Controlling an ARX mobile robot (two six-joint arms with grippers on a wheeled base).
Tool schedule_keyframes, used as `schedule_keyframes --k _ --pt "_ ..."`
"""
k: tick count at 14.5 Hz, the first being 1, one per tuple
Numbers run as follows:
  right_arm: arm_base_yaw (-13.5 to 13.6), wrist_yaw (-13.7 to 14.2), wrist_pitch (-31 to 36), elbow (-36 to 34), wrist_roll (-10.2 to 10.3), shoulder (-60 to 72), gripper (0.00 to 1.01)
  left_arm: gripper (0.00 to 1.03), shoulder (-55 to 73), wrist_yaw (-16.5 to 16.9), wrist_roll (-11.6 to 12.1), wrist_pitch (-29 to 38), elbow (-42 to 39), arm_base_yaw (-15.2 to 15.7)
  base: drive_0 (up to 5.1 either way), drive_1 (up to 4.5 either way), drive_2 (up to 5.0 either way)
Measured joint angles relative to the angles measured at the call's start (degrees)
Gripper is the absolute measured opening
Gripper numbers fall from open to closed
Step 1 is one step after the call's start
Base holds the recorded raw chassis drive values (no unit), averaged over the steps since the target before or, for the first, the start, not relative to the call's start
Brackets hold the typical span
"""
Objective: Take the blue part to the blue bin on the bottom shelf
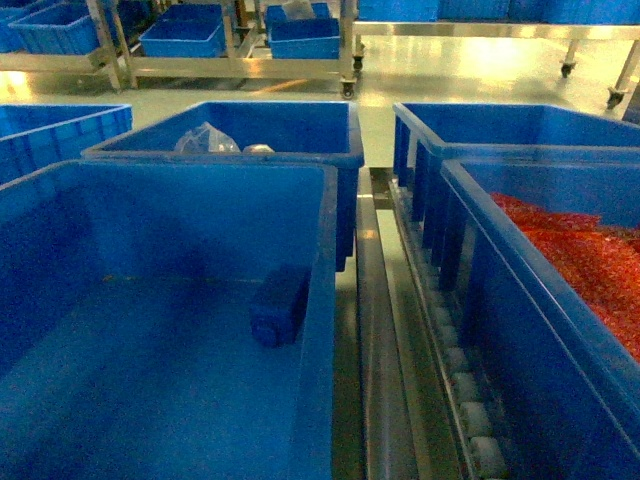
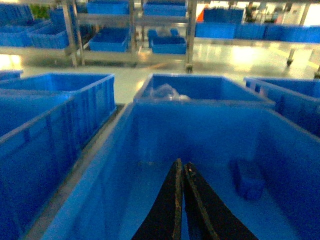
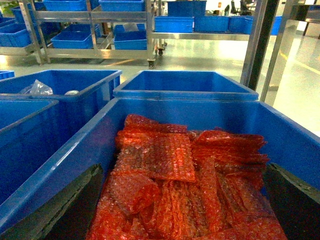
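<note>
The blue bin [image 1: 60,260] holds one blue part [image 1: 279,305], lying on its floor against the right wall. Behind it, one crate [image 1: 300,130] shows a clear bag [image 1: 205,138]; beside it, another [image 3: 75,150] holds red bubble wrap [image 3: 175,185]. The left gripper [image 2: 181,167] hangs pressed together, empty, above the bin floor. The right gripper's fingers [image 3: 65,205] stand spread wide.

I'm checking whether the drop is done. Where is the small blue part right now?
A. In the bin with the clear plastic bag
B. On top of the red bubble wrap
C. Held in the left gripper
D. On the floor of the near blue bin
D: the blue part lies on the floor of the near blue bin, while the left gripper hangs shut and empty above it.
</note>
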Motion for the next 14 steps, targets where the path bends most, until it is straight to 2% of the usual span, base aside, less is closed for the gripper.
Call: schedule_keyframes --k 5,14 --pt "0.0 0.0 0.0 0.0 0.0 0.0 0.98 0.02 0.0 -0.1 0.1 -1.1 0.0 0.1 0.0 0.0 0.0" --pt "0.0 0.0 0.0 0.0 0.0 0.0 0.98 0.9 0.0 -0.1 0.1 -1.1 0.0 0.1 0.0 0.0 0.0"
